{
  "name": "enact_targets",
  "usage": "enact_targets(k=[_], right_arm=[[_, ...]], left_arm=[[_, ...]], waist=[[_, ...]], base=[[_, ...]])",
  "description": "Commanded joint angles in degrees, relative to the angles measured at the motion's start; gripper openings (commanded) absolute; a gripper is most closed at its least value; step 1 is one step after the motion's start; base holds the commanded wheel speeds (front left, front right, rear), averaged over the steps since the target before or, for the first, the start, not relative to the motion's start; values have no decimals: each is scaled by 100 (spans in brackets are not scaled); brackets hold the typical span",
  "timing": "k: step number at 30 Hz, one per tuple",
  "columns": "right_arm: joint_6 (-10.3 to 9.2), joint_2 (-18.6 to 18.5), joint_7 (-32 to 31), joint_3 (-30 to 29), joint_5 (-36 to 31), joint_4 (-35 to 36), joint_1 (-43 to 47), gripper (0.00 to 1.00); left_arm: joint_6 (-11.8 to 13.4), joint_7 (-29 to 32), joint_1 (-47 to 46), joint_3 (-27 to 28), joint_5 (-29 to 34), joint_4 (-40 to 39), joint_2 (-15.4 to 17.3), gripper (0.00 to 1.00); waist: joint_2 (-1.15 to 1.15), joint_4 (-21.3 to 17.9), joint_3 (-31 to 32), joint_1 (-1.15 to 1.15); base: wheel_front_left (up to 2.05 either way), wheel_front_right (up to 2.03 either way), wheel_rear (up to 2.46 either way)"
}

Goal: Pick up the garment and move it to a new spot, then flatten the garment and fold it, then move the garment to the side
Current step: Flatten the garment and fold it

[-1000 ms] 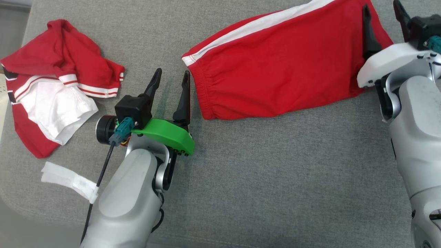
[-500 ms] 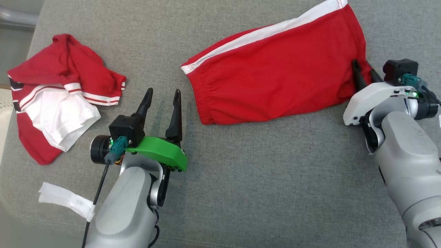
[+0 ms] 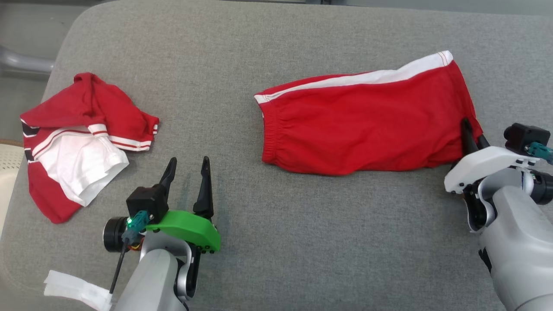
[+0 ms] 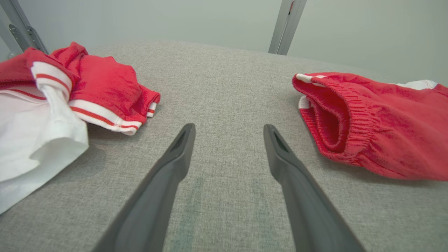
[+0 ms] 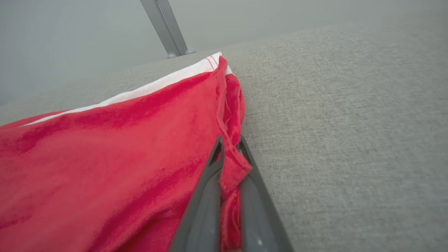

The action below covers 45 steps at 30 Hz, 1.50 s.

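The right gripper (image 3: 472,131), reaching in low from the right, pinches the hem of the red white-striped fabric shorts (image 3: 367,125) lying on the grey upholstered cushion (image 3: 302,237), while the left gripper (image 3: 189,160) points forward, fingers spread.

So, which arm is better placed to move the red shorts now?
Right. The right claw is shut on the hem at one end of the shorts, so it can probably lift and carry them. The left claw is open over bare cushion, apart from the shorts.
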<state>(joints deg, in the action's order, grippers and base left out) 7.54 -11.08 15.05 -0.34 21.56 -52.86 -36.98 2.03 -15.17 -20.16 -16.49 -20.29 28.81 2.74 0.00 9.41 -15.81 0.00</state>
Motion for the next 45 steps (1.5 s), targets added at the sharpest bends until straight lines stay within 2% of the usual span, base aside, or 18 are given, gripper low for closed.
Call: enact_targets(k=[1,6,10,14,18,25,26,27,28,29,31,35,45], right_arm=[[-10,-71,15,-54,62,130,214,0],[-10,-192,15,-229,100,632,505,0],[-7,-158,16,-21,-112,1074,406,0],[-6,60,16,564,-249,1539,199,0],[-6,363,16,1410,-99,1834,61,0],[-6,634,4,2770,247,1596,180,0],[-6,660,6,2861,299,1548,202,5],[-6,688,7,2957,363,1492,219,40],[-6,708,9,3022,419,1451,243,67],[-6,726,11,3077,470,1416,266,100],[-6,749,12,3132,541,1420,291,100],[-6,726,14,2821,503,1512,433,100],[-6,683,15,811,-633,1979,1129,100]], left_arm=[[5,5,133,88,-13,-44,30,100],[18,5,381,226,-11,-159,28,100],[4,5,495,232,10,-169,29,100],[3,5,535,146,-89,-127,29,100],[35,5,556,76,-148,-94,30,100],[58,5,598,10,-132,-81,28,100],[57,5,598,5,-133,-83,28,100],[68,5,599,4,-137,-86,28,100],[77,5,600,7,-141,-87,28,100],[83,5,601,12,-138,-90,27,100],[94,5,591,39,-86,-106,27,100],[113,5,571,124,46,-140,29,100],[118,5,568,411,357,-232,30,100]], waist=[[0,-113,201,0],[0,-129,274,0],[0,-71,286,0],[0,73,300,0],[0,275,342,0],[0,495,390,0],[0,505,390,0],[0,508,390,0],[0,503,390,0],[0,492,390,0],[0,438,393,0],[0,255,413,0],[0,-217,457,0]], base=[[0,0,0],[0,0,0],[0,0,0],[0,0,0],[0,0,0],[0,0,0],[0,0,0],[0,0,0],[0,0,0],[0,0,0],[0,0,0],[0,0,0],[0,0,0]])
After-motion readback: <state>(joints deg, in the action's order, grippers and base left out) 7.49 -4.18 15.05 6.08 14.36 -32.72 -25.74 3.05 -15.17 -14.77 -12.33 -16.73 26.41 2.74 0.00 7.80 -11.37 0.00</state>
